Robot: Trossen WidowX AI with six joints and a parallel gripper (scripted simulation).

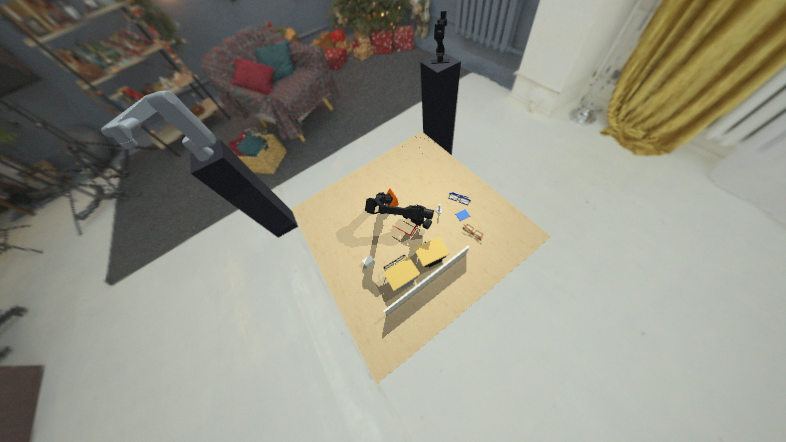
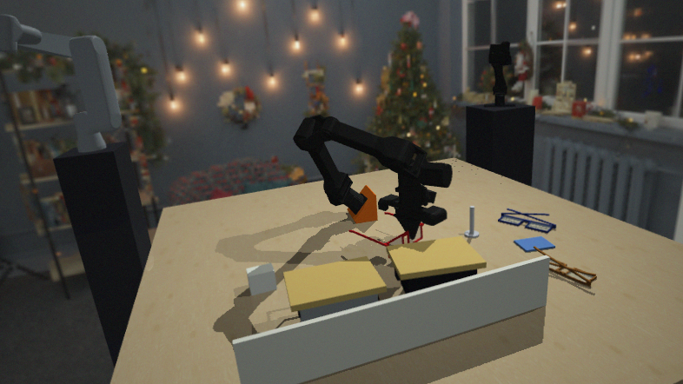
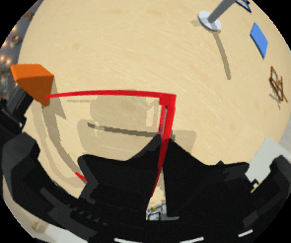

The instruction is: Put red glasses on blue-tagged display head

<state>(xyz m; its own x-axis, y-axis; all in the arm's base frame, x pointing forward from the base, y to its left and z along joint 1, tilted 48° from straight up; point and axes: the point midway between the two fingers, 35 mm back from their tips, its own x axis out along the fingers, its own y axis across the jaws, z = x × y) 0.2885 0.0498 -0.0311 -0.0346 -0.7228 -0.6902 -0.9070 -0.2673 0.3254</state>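
The red glasses (image 1: 413,230) (image 2: 368,237) (image 3: 107,92) hang with temples spread, above the table. My gripper (image 2: 413,236) (image 3: 160,137) is shut on their front frame; its fingers hide part of it. The glasses are behind the right display head in the exterior view. Two display heads stand side by side, seen mostly as yellow tops: the left head (image 1: 401,274) (image 2: 334,284) has a grey body, the right head (image 1: 431,251) (image 2: 435,257) a black one. Their noses, ears and tags are hidden, so I cannot tell which has the blue tag.
A long white panel (image 1: 426,280) (image 2: 393,324) stands along the heads. A white cube (image 1: 368,261) (image 2: 261,279) is left of them. A metal post (image 2: 471,219) (image 3: 222,10), blue glasses (image 2: 527,221), a blue square (image 2: 533,244) (image 3: 258,40) and brown glasses (image 2: 569,271) are right. An orange wedge (image 2: 370,208) is by the arm base.
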